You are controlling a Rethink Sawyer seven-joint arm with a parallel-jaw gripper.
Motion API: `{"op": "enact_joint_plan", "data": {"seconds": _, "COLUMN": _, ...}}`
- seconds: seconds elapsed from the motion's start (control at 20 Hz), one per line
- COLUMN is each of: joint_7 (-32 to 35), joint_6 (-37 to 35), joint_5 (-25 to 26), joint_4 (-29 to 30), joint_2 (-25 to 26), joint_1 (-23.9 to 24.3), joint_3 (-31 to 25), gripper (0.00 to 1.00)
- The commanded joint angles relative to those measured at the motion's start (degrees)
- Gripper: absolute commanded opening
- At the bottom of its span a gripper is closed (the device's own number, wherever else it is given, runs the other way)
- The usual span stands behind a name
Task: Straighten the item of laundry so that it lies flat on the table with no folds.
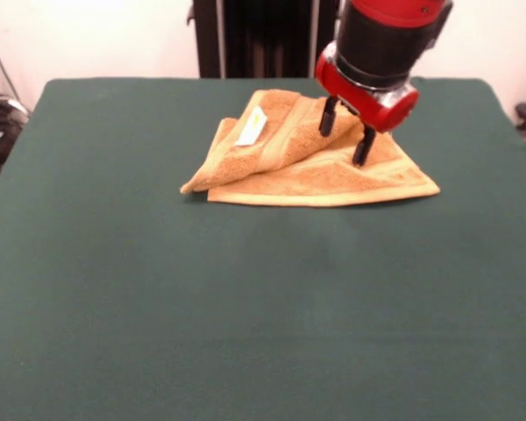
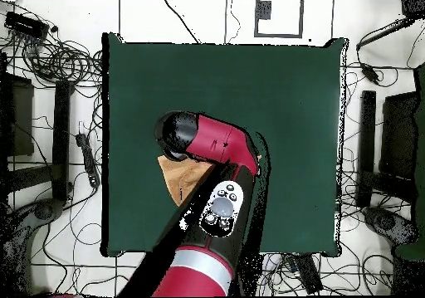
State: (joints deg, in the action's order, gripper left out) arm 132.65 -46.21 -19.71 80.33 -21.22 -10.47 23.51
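1. White floor strewn with black cables (image 2: 70, 62) surrounds the workspace in the overhead view; in the front view a pale wall and a dark upright stand (image 1: 254, 35) sit behind the far edge.
2. Dark green table (image 1: 245, 307) fills most of the front view, its broad near half bare cloth.
3. Red and black arm (image 2: 212, 228) reaches in from the robot's side in the overhead view, covering most of what lies beneath it; in the front view it comes down at the upper right.
4. Golden-orange towel (image 1: 316, 175) lies on the far half of the table, slightly right of centre in the front view. It is not flat: the left part is folded over the lower layer, showing a woven band, and one corner points out to the near left.
5. Gripper (image 1: 346, 132) stands over the towel's right part, its two black fingers (image 1: 329, 116) spread apart, with tips held above the cloth and nothing clamped between them.
6. Small white label (image 1: 252, 128) sits on the folded-over flap, left of the gripper.
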Motion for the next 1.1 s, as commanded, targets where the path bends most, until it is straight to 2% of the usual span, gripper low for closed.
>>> {"op": "enact_joint_plan", "data": {"seconds": 0.05, "joint_7": 18.12, "joint_6": -8.6, "joint_5": -2.1, "joint_4": -4.93, "joint_2": 1.51, "joint_1": -2.92, "joint_3": -1.5, "gripper": 1.0}}
{"op": "enact_joint_plan", "data": {"seconds": 0.35, "joint_7": 17.5, "joint_6": -11.1, "joint_5": -2.88, "joint_4": -5.58, "joint_2": 0.09, "joint_1": -3.05, "joint_3": -1.33, "gripper": 1.0}}
{"op": "enact_joint_plan", "data": {"seconds": 0.6, "joint_7": 16.1, "joint_6": -9.98, "joint_5": -3.31, "joint_4": -5.97, "joint_2": 0.29, "joint_1": -2.43, "joint_3": -2.19, "gripper": 1.0}}
{"op": "enact_joint_plan", "data": {"seconds": 1.0, "joint_7": 14.96, "joint_6": -8.67, "joint_5": -3.27, "joint_4": -6.47, "joint_2": 1.14, "joint_1": -1.47, "joint_3": -2.55, "gripper": 1.0}}
{"op": "enact_joint_plan", "data": {"seconds": 1.1, "joint_7": 14.74, "joint_6": -9.36, "joint_5": -2.46, "joint_4": -8.73, "joint_2": 2.47, "joint_1": -1.06, "joint_3": -1.9, "gripper": 1.0}}
